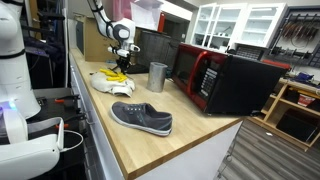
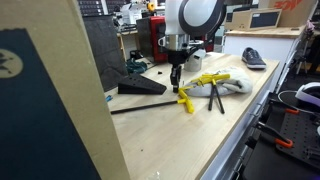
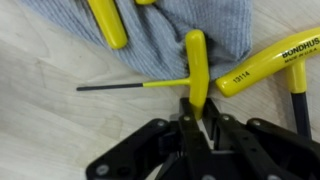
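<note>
My gripper (image 3: 200,112) points down at the wooden counter and is shut on the handle of a yellow T-handle hex key (image 3: 197,62). The key's thin black shaft (image 3: 110,86) runs left over the wood. The key lies at the edge of a grey cloth (image 3: 190,25). Two more yellow-handled keys rest on the cloth, and one marked BONDHUS (image 3: 270,62) lies on the wood beside it. In both exterior views the gripper (image 1: 122,62) (image 2: 176,86) stands low over the wood beside the cloth, with the held key (image 2: 187,100) at its tips.
A metal cup (image 1: 157,77) stands just beyond the cloth and a red-and-black microwave (image 1: 225,80) beyond that. A dark shoe (image 1: 142,117) (image 2: 253,58) lies further along the counter. A black wedge (image 2: 140,86) and a long black rod (image 2: 140,106) lie beside the gripper.
</note>
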Robot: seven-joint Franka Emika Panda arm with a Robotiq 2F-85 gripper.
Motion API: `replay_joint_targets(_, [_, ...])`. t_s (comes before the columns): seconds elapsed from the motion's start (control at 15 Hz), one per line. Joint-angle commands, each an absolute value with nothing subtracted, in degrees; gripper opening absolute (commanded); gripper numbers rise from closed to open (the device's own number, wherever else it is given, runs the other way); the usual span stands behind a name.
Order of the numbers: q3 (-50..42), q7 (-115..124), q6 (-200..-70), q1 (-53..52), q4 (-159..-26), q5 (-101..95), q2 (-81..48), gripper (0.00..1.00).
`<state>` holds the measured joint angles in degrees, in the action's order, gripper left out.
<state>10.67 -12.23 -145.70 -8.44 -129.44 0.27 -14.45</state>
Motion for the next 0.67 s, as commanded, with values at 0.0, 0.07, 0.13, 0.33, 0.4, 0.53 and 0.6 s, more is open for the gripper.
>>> replay_joint_targets(0.0, [11.60, -13.89, -146.00, -7.05, -130.68, 3.23, -11.73, 0.04])
replay_joint_targets(0.07, [11.85, -14.79, -146.18, -6.68, -130.90, 4.11, -11.14, 0.04])
replay_joint_targets(0.13, [12.24, -16.69, -146.21, -6.21, -131.17, 4.94, -10.24, 0.04])
replay_joint_targets(0.33, [13.23, -23.78, -145.58, -5.24, -132.32, 7.97, -7.03, 0.04])
replay_joint_targets(0.4, [13.58, -27.08, -144.92, -5.05, -132.68, 9.08, -5.95, 0.04])
replay_joint_targets(0.53, [14.09, -33.71, -143.76, -5.12, -133.26, 10.64, -4.06, 0.04])
replay_joint_targets(0.6, [14.20, -37.00, -142.58, -5.32, -133.55, 11.02, -2.95, 0.04])
